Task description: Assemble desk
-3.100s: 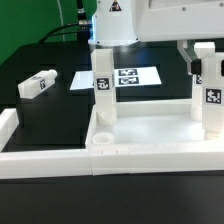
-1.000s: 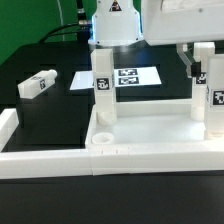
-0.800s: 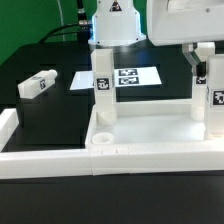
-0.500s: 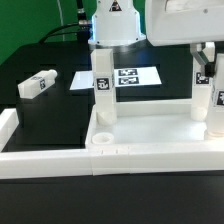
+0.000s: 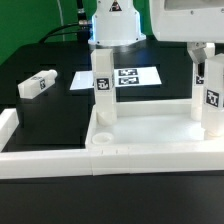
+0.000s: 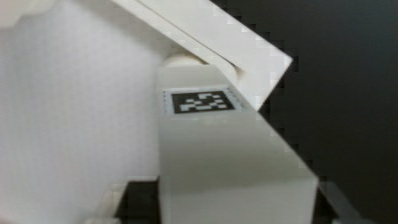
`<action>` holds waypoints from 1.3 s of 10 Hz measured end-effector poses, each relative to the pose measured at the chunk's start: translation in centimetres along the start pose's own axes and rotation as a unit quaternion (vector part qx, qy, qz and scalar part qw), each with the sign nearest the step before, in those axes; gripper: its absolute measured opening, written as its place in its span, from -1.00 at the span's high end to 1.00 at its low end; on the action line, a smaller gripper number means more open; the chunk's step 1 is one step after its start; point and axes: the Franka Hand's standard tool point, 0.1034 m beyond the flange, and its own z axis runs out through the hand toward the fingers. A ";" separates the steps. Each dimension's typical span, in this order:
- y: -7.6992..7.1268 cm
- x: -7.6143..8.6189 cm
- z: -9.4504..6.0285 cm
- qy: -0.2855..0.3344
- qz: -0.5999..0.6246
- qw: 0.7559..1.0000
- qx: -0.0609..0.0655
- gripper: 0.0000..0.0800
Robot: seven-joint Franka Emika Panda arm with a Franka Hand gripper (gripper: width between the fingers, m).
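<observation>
One gripper (image 5: pixel 204 66): you find it at the head of the gripped leg (image 5: pixel 211 104), one of the fingers (image 5: pixel 197 62) on each flank. As far as the wrist view shows, it is closed on that leg.
Direction from gripper: the leg lies straight below the fingertips and between them, with no offset to either side that you can make out.
Long axis: upright and in line with the gripper's approach. The leg's tag (image 6: pixel 201 101) faces the wrist camera.
Seat: the leg's foot meets the desk top (image 5: pixel 150 128) at the near corner on the exterior view's right. You cannot see how deep it sits.
Desk top: it lies flat on the table (image 5: pixel 30 115), behind the white rail nearest the exterior camera.
Standing leg (image 5: pixel 101 88): upright at the far corner on the exterior view's left.
Open socket (image 5: pixel 103 139): near corner on the exterior view's left, unfilled.
Loose leg (image 5: pixel 40 84): on its side on the table, well apart from the gripper.
Marker board (image 5: pixel 125 77): flat behind the desk top.
Judgement: your next move probably turns or presses about this vertical axis, so keep it plumb.
</observation>
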 end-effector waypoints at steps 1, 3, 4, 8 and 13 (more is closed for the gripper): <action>0.1 0.0 0.0 -0.021 0.073 0.997 0.006 0.22; 0.2 0.0 0.0 -0.039 0.168 0.985 0.006 0.22; 0.2 -0.1 0.1 -0.038 0.182 0.983 0.005 0.22; 0.2 -1.6 0.3 -0.018 -0.049 0.999 -0.002 -0.52; 0.0 -1.3 0.0 0.002 -0.329 0.944 -0.023 -0.62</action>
